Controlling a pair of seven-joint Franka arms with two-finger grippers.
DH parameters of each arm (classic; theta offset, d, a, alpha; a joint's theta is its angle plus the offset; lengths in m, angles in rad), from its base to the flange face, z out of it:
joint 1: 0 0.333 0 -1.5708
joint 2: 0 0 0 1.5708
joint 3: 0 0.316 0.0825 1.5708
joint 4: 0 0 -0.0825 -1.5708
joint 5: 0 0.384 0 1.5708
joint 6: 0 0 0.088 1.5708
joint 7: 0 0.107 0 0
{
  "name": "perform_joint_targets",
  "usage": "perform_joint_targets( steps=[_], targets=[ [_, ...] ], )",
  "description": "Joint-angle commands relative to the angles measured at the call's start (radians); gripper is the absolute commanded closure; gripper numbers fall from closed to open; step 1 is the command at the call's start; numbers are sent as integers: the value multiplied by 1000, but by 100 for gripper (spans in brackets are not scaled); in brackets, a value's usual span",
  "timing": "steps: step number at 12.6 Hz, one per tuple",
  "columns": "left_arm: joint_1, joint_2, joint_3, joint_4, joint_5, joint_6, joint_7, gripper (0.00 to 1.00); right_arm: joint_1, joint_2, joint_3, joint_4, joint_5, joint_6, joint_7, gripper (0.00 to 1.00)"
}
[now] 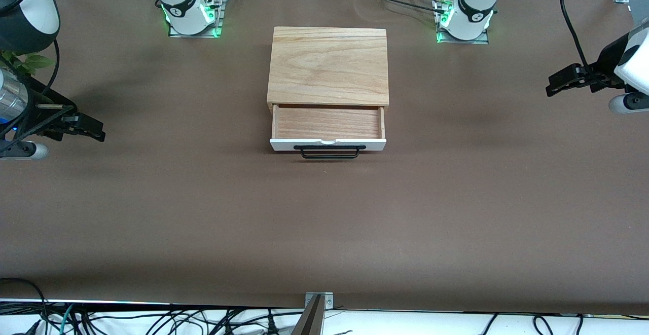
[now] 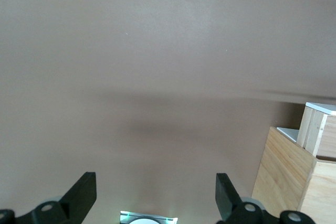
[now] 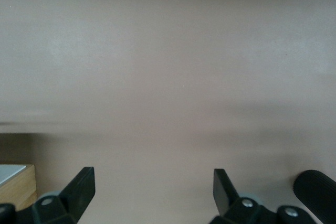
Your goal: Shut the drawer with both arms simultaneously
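Well apart, both open grippers hover high up, far to either side of the pulled-out drawer (image 1: pixel 327 131).

Showing one oak-grain box (image 1: pixel 328 65) with one drawer (image 1: pixel 327 129) sitting pulled out, one black bar handle (image 1: pixel 329 151) on it — two arms waiting, two grippers, left gripper (image 1: pixel 557 85) and right gripper (image 1: pixel 94 129), each with fingers spread apart.

A robotics lab: two arm bases (image 1: pixel 190 13) bolted on metal plates flank an oak box (image 1: pixel 328 65) on a brown-covered table (image 1: pixel 324 223), with loose cables (image 1: pixel 152 322) along its edge.
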Motion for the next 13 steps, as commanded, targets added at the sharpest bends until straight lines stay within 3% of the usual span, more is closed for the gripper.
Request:
perform_joint_targets(
  steps=[1, 13],
  targets=[
    [0, -5, 6, -3, -21, -7, 11, 0, -4, -7, 3, -12, 16, -1, 9, 0],
    [0, -1, 6, -3, -20, -7, 14, 0, 2, 36, 3, -11, 16, 13, 18, 0]
  ],
)
